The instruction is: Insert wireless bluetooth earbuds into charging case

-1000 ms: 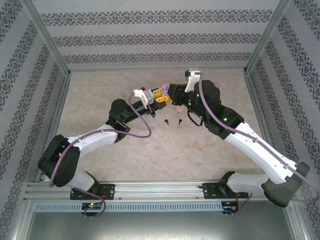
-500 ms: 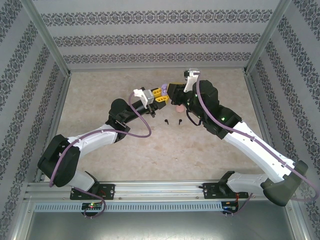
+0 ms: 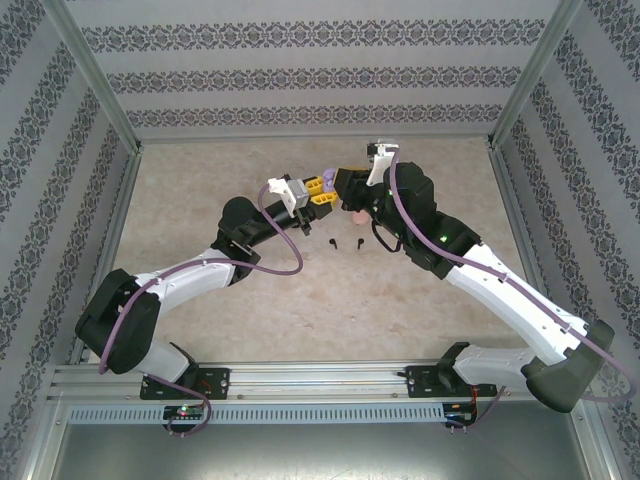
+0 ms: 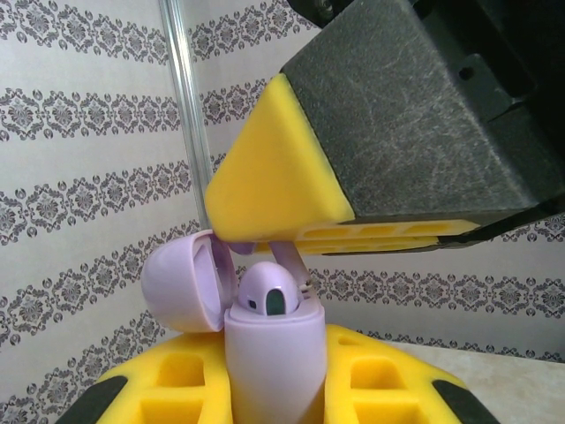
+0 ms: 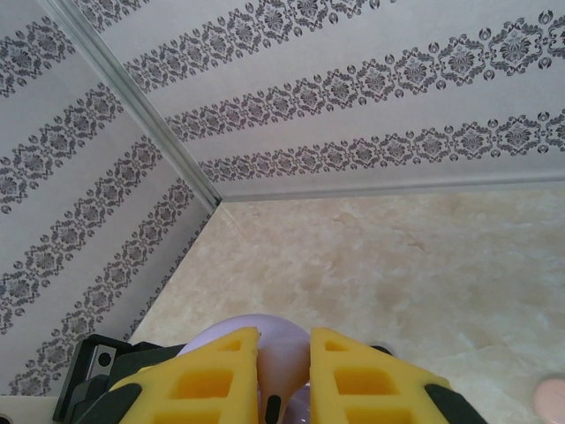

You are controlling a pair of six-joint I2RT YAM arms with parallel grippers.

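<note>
Noted lilac on the open case and the earbud in it, with a dark patch on that earbud. Found yellow on the left tool's fingers and the right tool's fingers, black behind. Saw two black earbuds on a beige marbled counter, walls white with grey damask bands.

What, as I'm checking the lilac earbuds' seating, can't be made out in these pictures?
- Right wrist view: the right gripper has a lilac earbud between its fingers; the bottom edge cuts off part of it.
- Left wrist view: the open lilac plastic charging case shows one lilac earbud; any second slot is hidden behind it and the right gripper's yellow foam finger.
- Top view: two black stemmed earbuds, too small to judge orientation; a pale pink object, half hidden by the right arm.
</note>
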